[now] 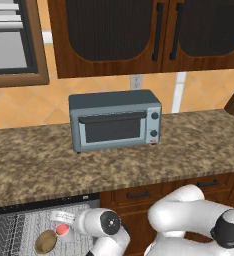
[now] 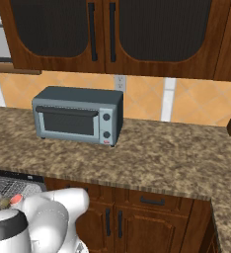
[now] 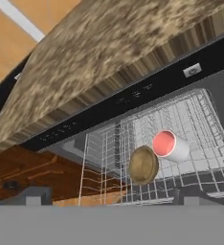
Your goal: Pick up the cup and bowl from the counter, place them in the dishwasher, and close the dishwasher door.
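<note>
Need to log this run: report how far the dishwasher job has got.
Done: the cup and the bowl both are on the white rack inside the dishwasher, side by side. In hand: nothing; the hand is open and empty, just short of the rack. Left: the dishwasher is open, so closing the door remains.

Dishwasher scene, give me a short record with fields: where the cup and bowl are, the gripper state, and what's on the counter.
cup: in the dishwasher rack, standing upright, red inside showing
bowl: in the same rack, beside the cup
dishwasher: open, rack exposed
gripper: open, holding nothing, facing the rack
counter: toaster oven on it
</note>
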### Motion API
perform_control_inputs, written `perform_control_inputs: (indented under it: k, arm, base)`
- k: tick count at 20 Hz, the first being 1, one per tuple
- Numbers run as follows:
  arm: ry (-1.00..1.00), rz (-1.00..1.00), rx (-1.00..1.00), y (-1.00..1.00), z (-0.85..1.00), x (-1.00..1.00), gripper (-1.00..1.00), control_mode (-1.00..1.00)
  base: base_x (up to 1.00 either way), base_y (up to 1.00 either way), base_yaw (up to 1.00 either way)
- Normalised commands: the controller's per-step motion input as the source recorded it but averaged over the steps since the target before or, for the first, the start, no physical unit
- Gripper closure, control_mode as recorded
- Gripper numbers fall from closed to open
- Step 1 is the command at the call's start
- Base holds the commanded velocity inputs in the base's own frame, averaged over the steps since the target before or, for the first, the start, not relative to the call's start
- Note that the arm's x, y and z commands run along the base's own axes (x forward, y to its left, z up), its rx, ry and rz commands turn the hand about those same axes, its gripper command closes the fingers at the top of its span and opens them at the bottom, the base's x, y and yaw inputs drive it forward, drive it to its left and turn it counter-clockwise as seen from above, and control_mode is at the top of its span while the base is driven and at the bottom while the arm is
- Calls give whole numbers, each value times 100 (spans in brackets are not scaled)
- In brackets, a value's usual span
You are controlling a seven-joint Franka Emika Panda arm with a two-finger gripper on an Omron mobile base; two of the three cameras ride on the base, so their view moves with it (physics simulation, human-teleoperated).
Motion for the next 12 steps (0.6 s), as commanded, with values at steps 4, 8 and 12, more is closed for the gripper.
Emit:
perform_control_inputs:
  k: [4,8,12]
  arm:
    - [41,0,-7,0,42,-26,-100,-100]
    - [46,0,-11,0,36,-39,-100,-100]
    - [41,1,-13,0,27,-48,-100,-100]
  base:
    - [0,0,0]
    - [0,0,0]
    - [0,0,0]
